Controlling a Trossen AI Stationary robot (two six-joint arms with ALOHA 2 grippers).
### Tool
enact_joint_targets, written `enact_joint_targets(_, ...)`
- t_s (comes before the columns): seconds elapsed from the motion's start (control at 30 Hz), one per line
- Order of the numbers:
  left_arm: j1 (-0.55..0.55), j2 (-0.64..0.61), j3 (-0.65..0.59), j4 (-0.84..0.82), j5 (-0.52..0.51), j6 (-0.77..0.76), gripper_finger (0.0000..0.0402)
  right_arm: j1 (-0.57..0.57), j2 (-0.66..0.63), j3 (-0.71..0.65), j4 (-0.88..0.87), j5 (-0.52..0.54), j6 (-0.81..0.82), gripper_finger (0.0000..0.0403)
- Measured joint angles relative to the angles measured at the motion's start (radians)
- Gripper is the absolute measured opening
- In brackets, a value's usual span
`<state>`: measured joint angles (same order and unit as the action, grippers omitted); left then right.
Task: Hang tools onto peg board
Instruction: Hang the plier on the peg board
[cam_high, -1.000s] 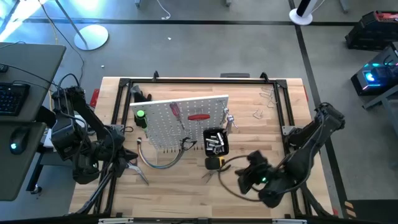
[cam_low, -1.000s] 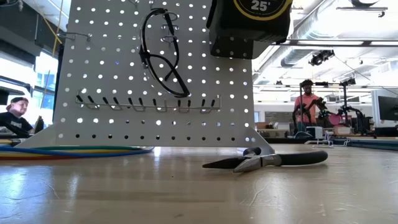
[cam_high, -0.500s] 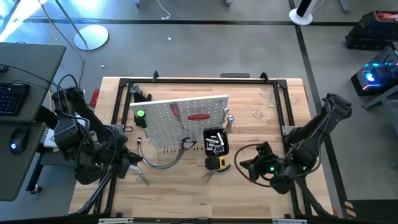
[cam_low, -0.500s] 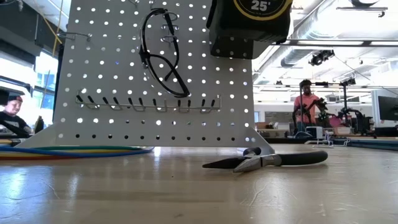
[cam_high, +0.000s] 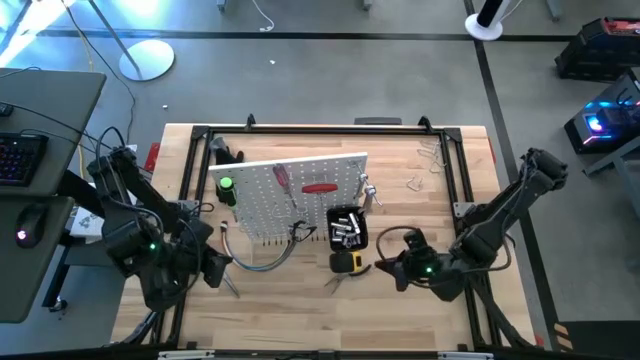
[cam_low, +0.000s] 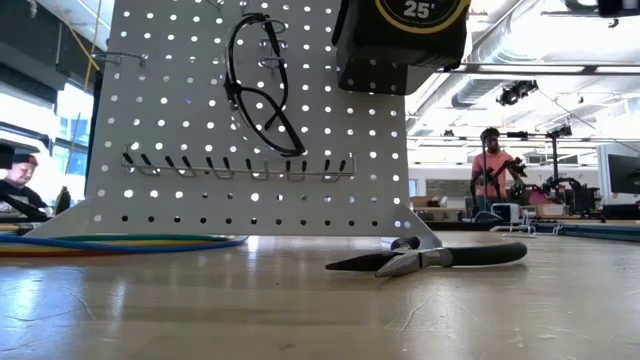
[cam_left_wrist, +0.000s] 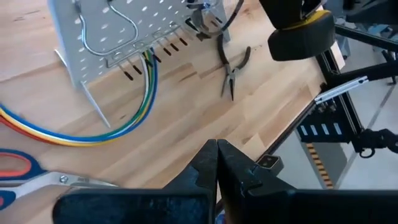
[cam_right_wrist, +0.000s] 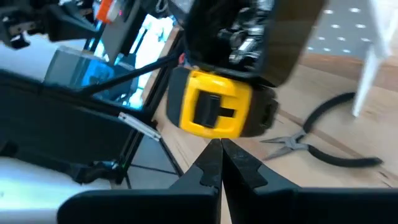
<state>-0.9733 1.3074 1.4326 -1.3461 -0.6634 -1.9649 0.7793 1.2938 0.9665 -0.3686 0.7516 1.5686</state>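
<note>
Both grippers empty, fingers pinched tight together. Left gripper (cam_high: 215, 268) high over the worktop (cam_high: 300, 310) near its left front corner, just beside the red-handled scissors (cam_left_wrist: 25, 171) lying flat there. Right gripper (cam_high: 385, 268) hovering towards the front of the worktop, right of centre, nose aimed at the yellow tape measure (cam_high: 346, 263).

Peg board (cam_high: 290, 200) standing mid-worktop, leaning back, already carrying a green-handled screwdriver (cam_high: 226, 186), a red-handled screwdriver (cam_high: 283, 178), another red-handled tool (cam_high: 320, 187) and a metal clamp (cam_high: 366, 190) at its right edge. Black bin (cam_high: 347, 228) fixed at the board's lower right, stuffed with silver sockets (cam_high: 345, 232); tape measure right under that bin. Black loop (cam_low: 258, 85) dangling off hooks on the board in the low view.

Black-handled pliers (cam_low: 430, 259) flat on the wood just in front of the board's right foot, jaws open. Coloured cables (cam_high: 255, 262) curving out from under the board's front edge. A few wire hooks lying loose towards the back right corner.
</note>
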Motion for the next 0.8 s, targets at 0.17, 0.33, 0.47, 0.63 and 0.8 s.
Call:
enact_joint_targets(0.17, 0.0, 0.02, 0.0, 0.012, 0.005, -0.012, 0.0, -0.065, 0.0, -0.001, 0.103, -0.082, -0.172, 0.0)
enact_joint_targets(0.33, 0.0, 0.036, 0.0, 0.024, 0.029, -0.05, 0.0, -0.097, 0.0, -0.001, 0.118, -0.125, -0.226, 0.0)
enact_joint_targets(0.47, -0.019, 0.053, 0.0, 0.083, 0.093, -0.078, 0.0, -0.099, 0.0, -0.001, 0.116, -0.145, -0.247, 0.0)
enact_joint_targets(0.63, -0.069, 0.064, 0.0, -0.092, 0.184, -0.293, 0.0, -0.098, 0.0, -0.001, 0.099, -0.161, -0.268, 0.0)
enact_joint_targets(0.8, -0.007, 0.066, 0.0, -0.233, 0.218, -0.304, 0.0, -0.099, 0.0, -0.001, 0.095, -0.164, -0.268, 0.0)
